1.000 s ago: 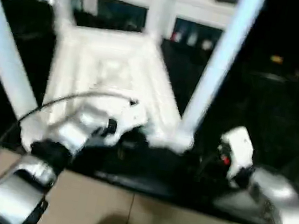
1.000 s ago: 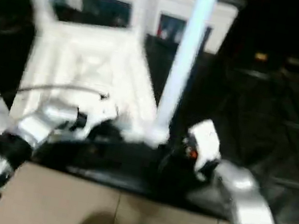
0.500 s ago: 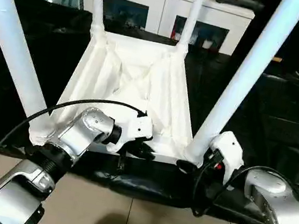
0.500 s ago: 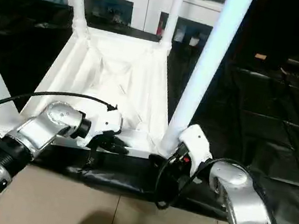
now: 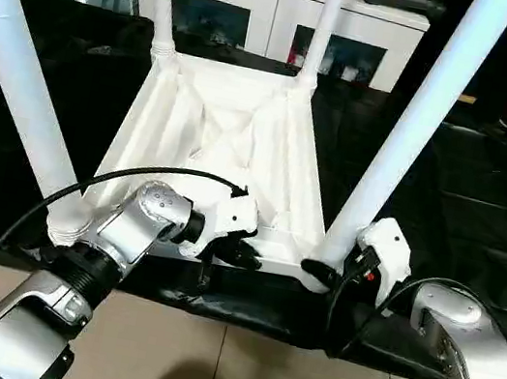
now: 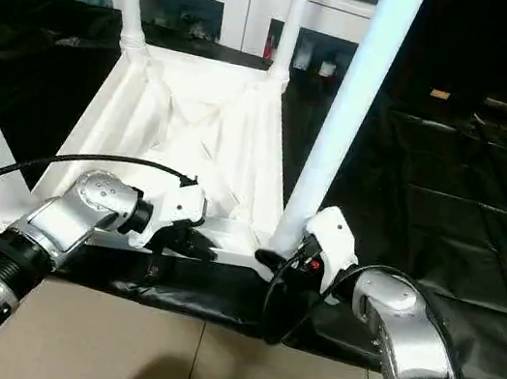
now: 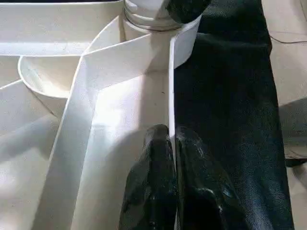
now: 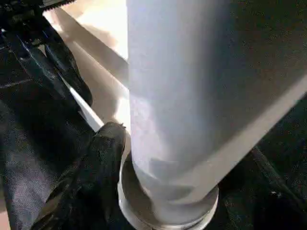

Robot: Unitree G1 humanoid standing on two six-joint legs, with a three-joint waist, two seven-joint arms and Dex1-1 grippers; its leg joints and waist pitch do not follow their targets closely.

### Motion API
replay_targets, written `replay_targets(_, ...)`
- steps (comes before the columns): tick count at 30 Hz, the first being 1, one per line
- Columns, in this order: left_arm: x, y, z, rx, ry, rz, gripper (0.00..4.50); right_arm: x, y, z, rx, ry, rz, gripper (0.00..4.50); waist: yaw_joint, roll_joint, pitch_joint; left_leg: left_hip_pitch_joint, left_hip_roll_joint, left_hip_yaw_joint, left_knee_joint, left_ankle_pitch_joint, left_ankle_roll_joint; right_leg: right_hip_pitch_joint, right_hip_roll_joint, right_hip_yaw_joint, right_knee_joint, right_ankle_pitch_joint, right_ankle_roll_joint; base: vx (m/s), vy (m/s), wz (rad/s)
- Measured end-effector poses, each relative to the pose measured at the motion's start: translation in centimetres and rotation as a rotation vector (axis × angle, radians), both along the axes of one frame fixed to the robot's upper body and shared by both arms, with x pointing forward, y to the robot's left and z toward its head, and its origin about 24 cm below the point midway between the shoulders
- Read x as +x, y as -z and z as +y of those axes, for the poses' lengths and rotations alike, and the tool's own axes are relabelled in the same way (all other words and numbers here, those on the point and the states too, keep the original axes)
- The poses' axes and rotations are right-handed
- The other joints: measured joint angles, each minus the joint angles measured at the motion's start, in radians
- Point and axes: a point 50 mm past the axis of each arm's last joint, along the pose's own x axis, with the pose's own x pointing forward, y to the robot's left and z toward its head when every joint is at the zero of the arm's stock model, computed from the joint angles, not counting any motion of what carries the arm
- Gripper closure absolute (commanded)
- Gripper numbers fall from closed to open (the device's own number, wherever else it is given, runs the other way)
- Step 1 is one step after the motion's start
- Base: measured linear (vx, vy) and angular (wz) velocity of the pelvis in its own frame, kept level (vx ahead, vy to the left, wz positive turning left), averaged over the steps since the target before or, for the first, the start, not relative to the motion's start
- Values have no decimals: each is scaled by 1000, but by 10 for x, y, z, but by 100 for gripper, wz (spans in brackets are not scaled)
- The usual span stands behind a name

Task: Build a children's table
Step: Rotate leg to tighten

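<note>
Left gripper (image 7: 169, 143): your two black fingers are pinched shut on the thin near edge wall of the tabletop (image 5: 224, 135), one finger inside the rim and one outside, steadying it.
Right gripper (image 6: 283, 257): you have it at the foot of the near right leg (image 5: 411, 129). One black finger (image 8: 93, 163) lies against the leg's base where it enters the corner socket (image 8: 163, 218). You cannot tell from the pictures whether the jaws have closed round the leg or merely stand beside it.
Tabletop: it lies upside down on the black sheet (image 5: 484, 220), ribbed underside up, near edge just in front of you.
Legs: all four stand upright in their corner sockets, namely near left leg (image 5: 17, 79), near right leg, and the two far legs (image 5: 327, 21) by the white cabinet (image 5: 267, 1).
Step in hand: by the look of it, you are seating or checking the last leg, the near right one; the build seems close to done.
Next move: keep the rim held firm with your left, get a sure grip low on the near right leg, and press or twist it fully home. Then the table wants turning onto its feet.
</note>
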Motion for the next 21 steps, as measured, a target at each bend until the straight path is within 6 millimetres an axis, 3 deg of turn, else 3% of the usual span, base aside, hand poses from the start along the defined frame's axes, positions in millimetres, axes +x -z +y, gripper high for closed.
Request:
replay_targets(4, 0, 0, 0, 0, 0, 3, 450, 0, 1, -1, 1, 1, -7, 228, 0, 0, 0, 0, 0, 0, 0, 0, 0, 0, 0, 0, 0, 0, 0, 0, 0, 0)
replay_targets(21, 0, 1, 4, 6, -36, 1, 450, 4, 8, 5, 52, 47, -15, 244, -13, -6, -3, 1, 0, 0, 0, 0, 0, 1, 0, 0, -1, 0, 0, 0, 0, 0)
